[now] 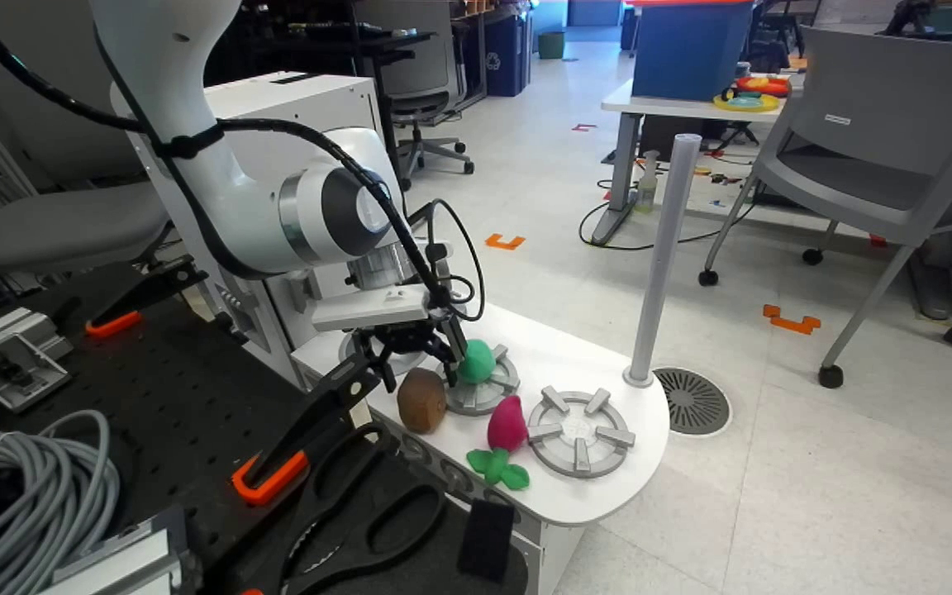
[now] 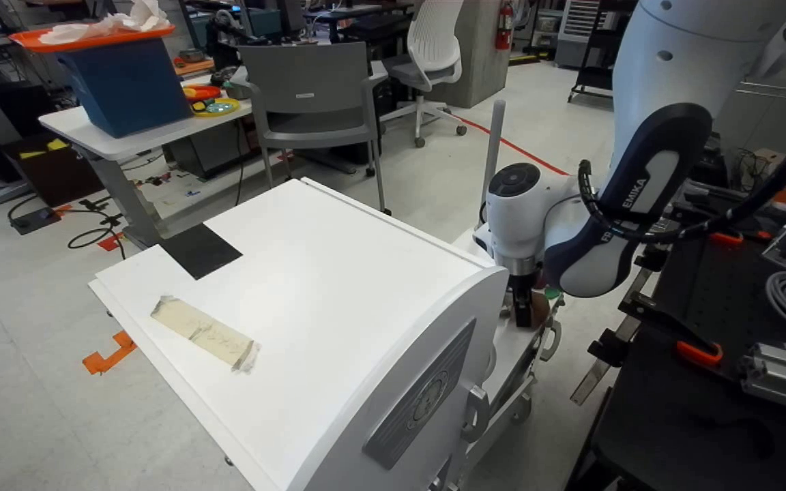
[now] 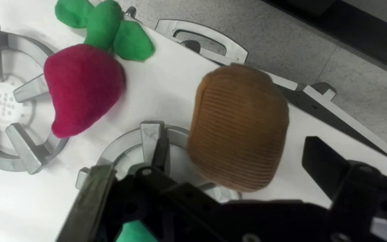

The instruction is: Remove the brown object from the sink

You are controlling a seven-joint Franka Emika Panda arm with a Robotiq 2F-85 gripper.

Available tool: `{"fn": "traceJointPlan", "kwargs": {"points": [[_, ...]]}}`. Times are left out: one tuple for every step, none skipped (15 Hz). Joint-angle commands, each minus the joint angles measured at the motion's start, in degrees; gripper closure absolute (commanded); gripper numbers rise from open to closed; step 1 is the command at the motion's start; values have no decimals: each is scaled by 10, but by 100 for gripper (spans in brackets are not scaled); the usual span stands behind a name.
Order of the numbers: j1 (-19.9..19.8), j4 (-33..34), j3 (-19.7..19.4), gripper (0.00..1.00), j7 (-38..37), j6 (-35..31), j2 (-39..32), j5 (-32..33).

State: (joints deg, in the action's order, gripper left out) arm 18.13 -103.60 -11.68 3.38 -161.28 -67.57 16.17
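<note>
Brown object [image 1: 422,402] seems to rest on table [image 1: 559,355], just outside the sink [image 1: 406,364]. Gripper [image 3: 236,147] spread wide astride it, gaps both sides, nothing held. Removal looks done; backing off remains.

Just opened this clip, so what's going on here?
A robot arm has its open gripper at a brown lump on a white toy kitchen counter. The fingers stand either side of the lump, with gaps showing in the wrist view, so it isn't gripped yet. The lump is outside the sink, beside a burner, near the counter's edge. A pink toy with green leaves lies nearby, untouched.
</note>
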Motion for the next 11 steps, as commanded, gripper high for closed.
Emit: {"fn": "traceJointPlan", "kwargs": {"points": [[-34,-50,40,0,13,70,73,-5],[-41,-60,49,0,13,87,89,-7],[-48,-75,58,0,12,105,108,-9],[-55,-89,66,0,11,117,125,-10],[-60,-107,74,0,11,123,146,-9],[-66,-120,81,0,9,130,163,-10],[-54,-70,66,0,-4,113,110,5],[-57,-79,69,0,-4,115,122,6],[-57,-79,69,0,-4,115,123,6],[-57,-76,69,0,-4,115,119,6],[-57,-75,69,0,-4,115,116,6]]}}
